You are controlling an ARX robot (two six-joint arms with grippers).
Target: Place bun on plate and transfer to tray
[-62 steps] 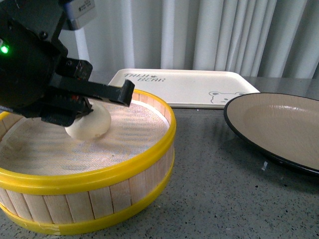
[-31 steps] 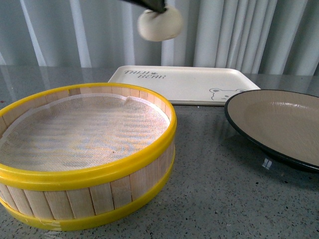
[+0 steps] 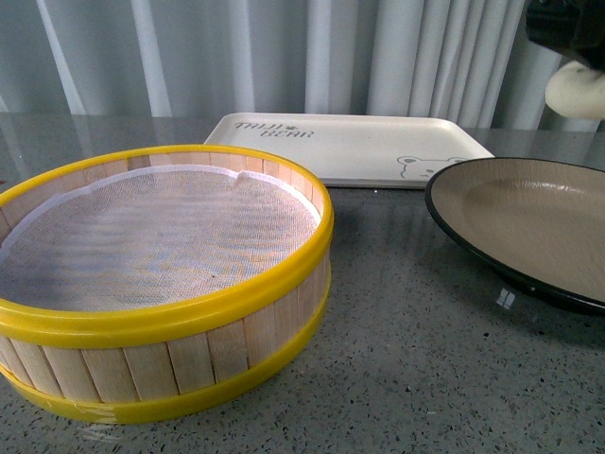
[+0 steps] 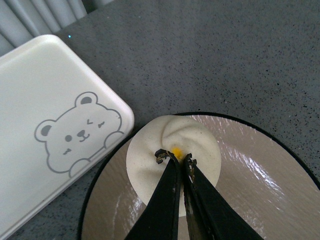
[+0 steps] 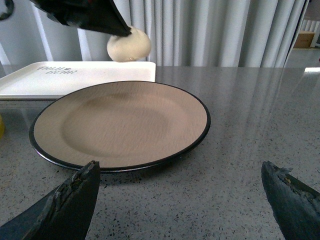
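The left gripper (image 4: 175, 156) is seen almost fully closed, its two dark fingers pinched onto the twisted top of the bun (image 4: 145, 160), with only a thin slit left between the tips. The bun is held up in the air and nothing else is touched by it.

Directly beneath this gripper the plate (image 4: 260, 170) is found, lying flat on the grey speckled table (image 4: 225, 60). The bun is hung over the part of the plate nearest the tray, just inside the black rim. Just beside the plate and a little farther from the gripper, the tray (image 4: 45, 90) is laid flat, its bear face printed at the corner closest to the gripper.

Across the plate from the left gripper, the right gripper (image 5: 179, 167) is held low with its fingers spread wide, and nothing is gripped by it.

Farthest from the left gripper, the yellow-rimmed steamer basket (image 3: 170, 312) is seen, lined with white mesh.

One bun, one plate, one tray, one basket and two grippers are counted
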